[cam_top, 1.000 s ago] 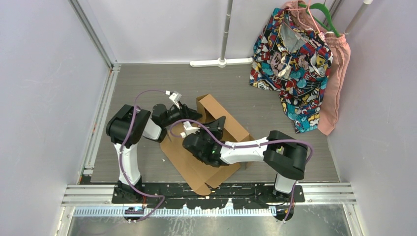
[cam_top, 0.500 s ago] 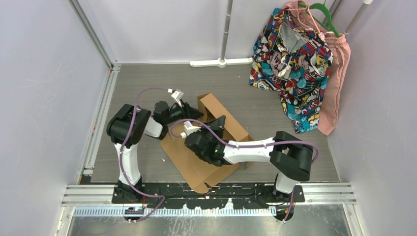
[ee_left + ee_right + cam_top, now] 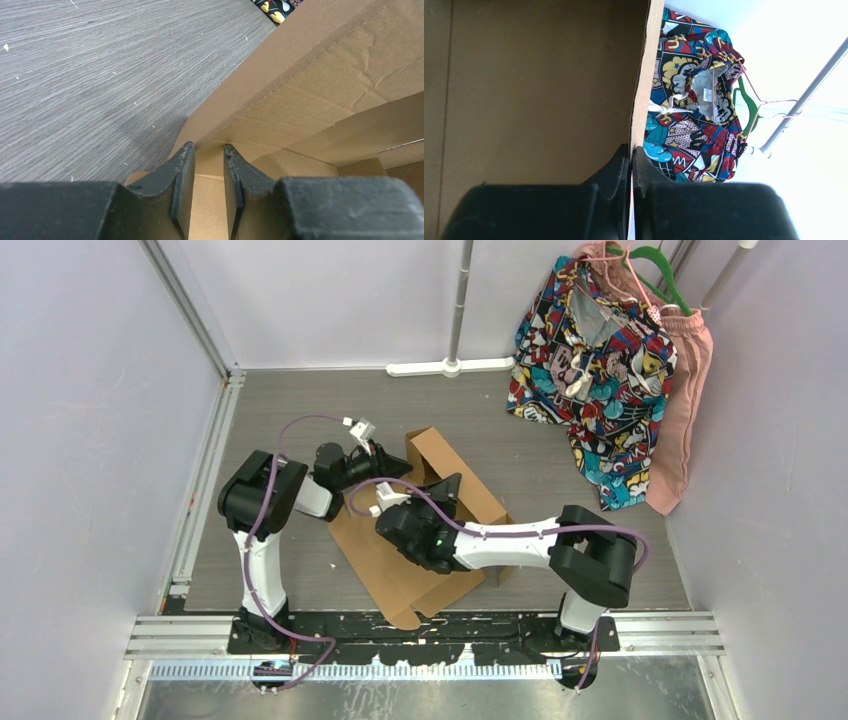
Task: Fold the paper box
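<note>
The paper box (image 3: 372,562) is lying part-folded near the middle of the table (image 3: 290,410), a grey surface with a wood grain that is speckled with small pale crumbs in the left wrist view. Most of the brown sheet is resting flat towards the near edge, while one panel (image 3: 437,455) at its far side is standing up. Both arms are reaching in over the box from their bases on the black mounting plate (image 3: 330,625), which is sitting on a metal rail (image 3: 660,632) along the near edge. The left gripper (image 3: 206,147) is pointing at the lower corner of a raised flap; its jaws are standing a little apart, and cardboard is showing beyond the gap, though nothing is visibly pinched between them. The right gripper (image 3: 630,149) is squeezing its fingers nearly together on the thin edge of the upright panel, so it is gripping the box there. Purple cables (image 3: 300,425) are looping over both arms. Pale lilac walls (image 3: 90,440) are enclosing the table on three sides, with a metal strut (image 3: 185,305) running up the left corner. A white pole (image 3: 460,300) is rising from a white foot at the back wall. In the far right corner a bright comic-print garment (image 3: 590,360) and a pink garment (image 3: 685,410) are hanging, a green hanger (image 3: 662,268) showing above them, and their hems are reaching down onto the table's far right side, well apart from the box.
</note>
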`<control>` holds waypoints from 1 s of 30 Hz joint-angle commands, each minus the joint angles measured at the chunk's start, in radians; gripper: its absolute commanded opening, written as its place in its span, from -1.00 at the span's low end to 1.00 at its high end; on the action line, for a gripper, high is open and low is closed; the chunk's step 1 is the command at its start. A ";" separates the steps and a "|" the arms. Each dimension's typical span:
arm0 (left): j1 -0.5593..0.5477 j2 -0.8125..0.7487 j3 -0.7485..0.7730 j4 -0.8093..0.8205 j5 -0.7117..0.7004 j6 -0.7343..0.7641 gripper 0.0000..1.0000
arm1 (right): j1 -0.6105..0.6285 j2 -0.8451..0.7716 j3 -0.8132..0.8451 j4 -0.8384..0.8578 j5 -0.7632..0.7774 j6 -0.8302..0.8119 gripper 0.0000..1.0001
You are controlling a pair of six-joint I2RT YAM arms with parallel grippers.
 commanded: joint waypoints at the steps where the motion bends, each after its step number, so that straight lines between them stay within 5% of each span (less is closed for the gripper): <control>1: -0.017 -0.030 0.026 0.053 0.001 0.015 -0.45 | 0.006 0.048 -0.002 -0.062 -0.226 0.100 -0.97; 9: -0.017 -0.021 0.046 0.048 0.041 0.003 0.02 | 0.004 0.056 0.030 -0.110 -0.251 0.121 -0.97; 20: -0.017 -0.021 0.080 0.001 0.074 0.009 -0.03 | -0.017 0.130 0.190 -0.333 -0.167 0.250 -0.97; 30: -0.017 0.007 0.120 -0.023 0.097 0.011 -0.03 | -0.016 0.101 0.190 -0.354 -0.229 0.257 -0.97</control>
